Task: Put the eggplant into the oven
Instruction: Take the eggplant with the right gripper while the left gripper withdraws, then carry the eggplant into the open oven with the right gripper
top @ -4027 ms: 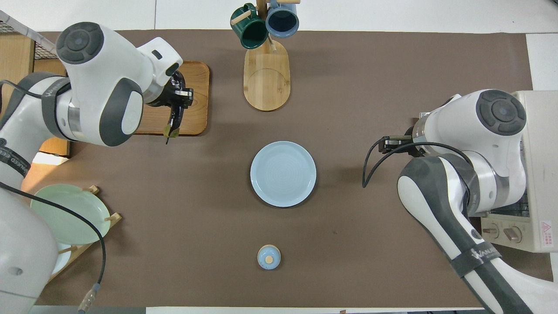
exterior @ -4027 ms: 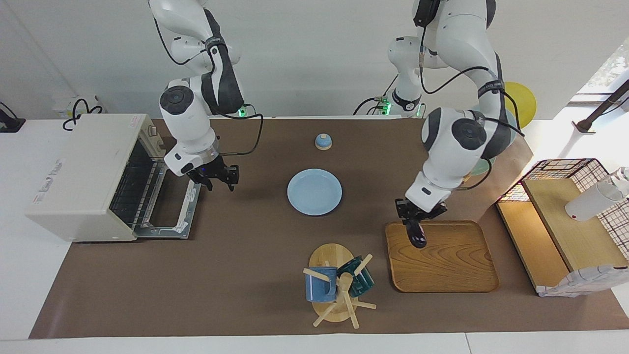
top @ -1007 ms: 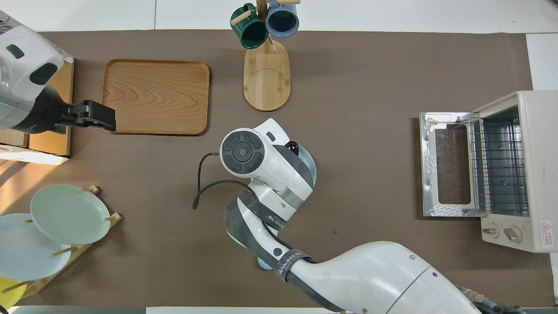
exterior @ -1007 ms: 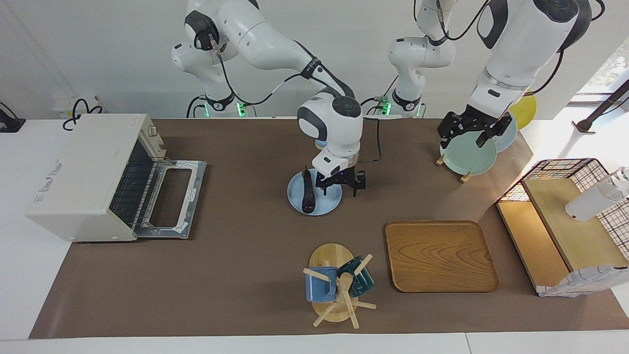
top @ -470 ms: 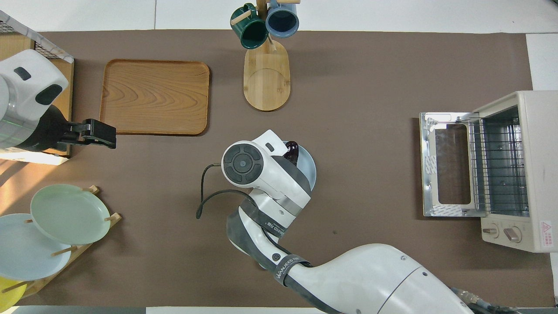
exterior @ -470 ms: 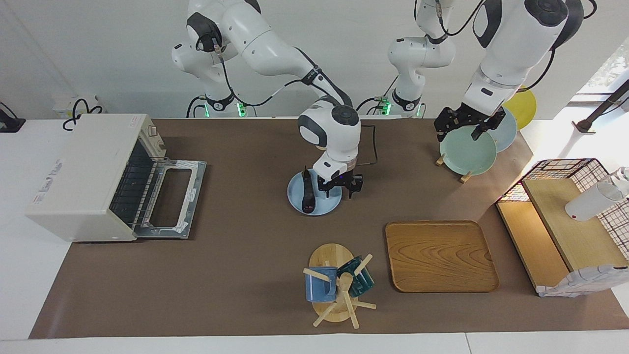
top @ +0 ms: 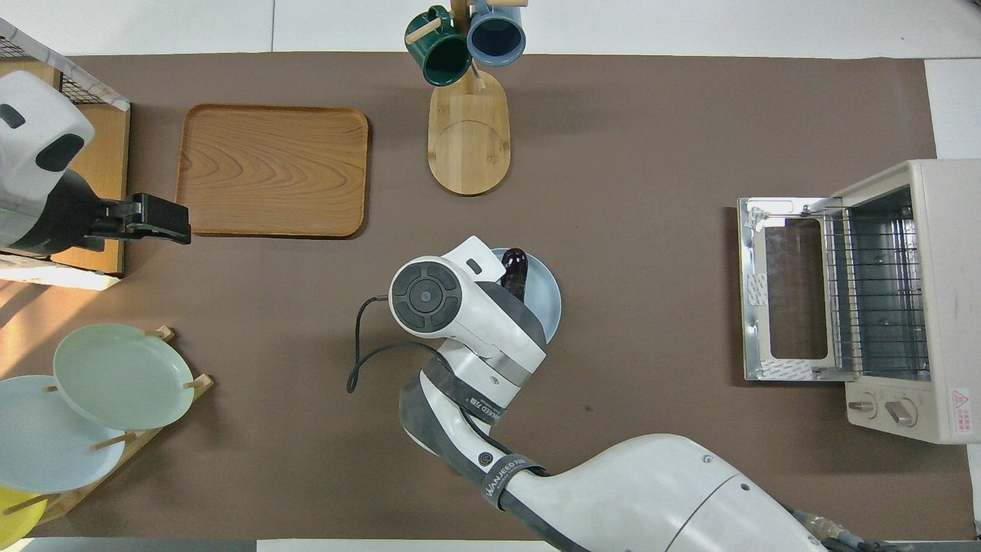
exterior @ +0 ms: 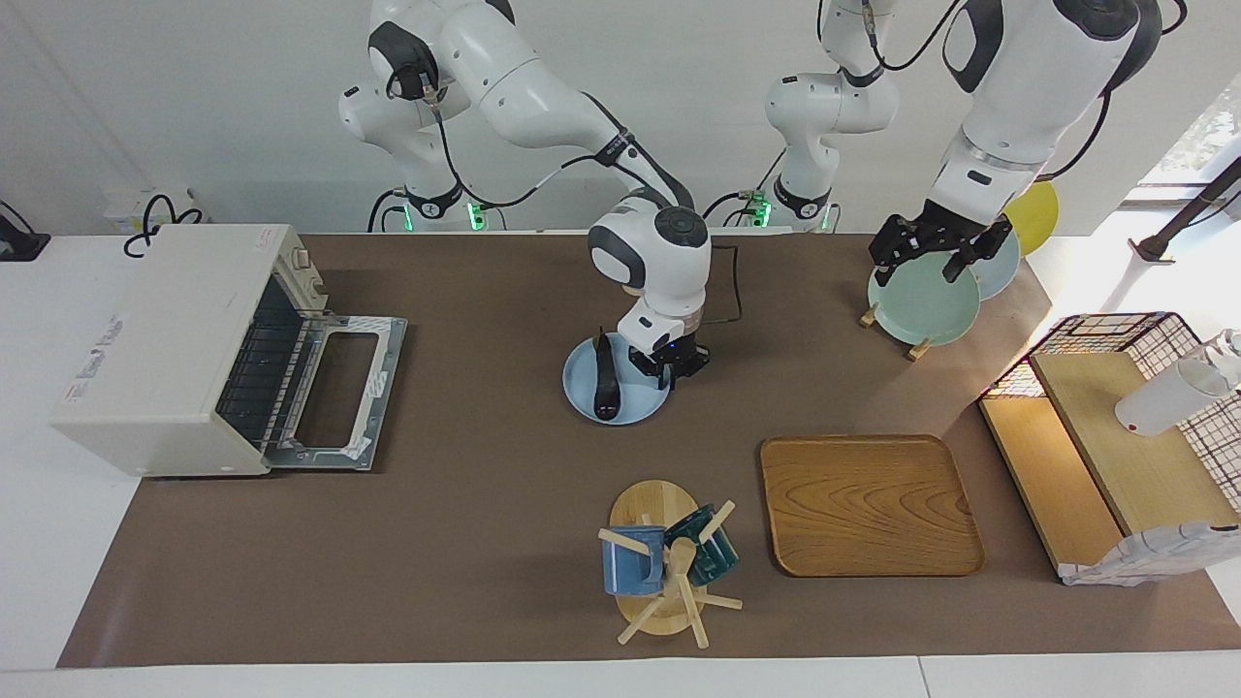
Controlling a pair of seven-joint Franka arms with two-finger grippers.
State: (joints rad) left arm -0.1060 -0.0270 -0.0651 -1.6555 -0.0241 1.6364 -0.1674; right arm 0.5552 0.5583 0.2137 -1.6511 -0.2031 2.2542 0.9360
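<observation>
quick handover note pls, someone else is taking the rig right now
Right gripper: shut, down at the rim of the blue plate; a grip on the rim cannot be confirmed.
Left gripper: open, empty, waiting high above the table by the wooden tray.
Eggplant: lying on the blue plate, not held.
Oven: at the right arm's end of the table, door down.
Done: oven open, eggplant on the plate.
Left: get the eggplant into the oven.

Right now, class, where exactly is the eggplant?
The eggplant lies on the light blue plate mid-table, between the open oven and the wooden tray, with the right gripper down at the plate's rim beside it.
</observation>
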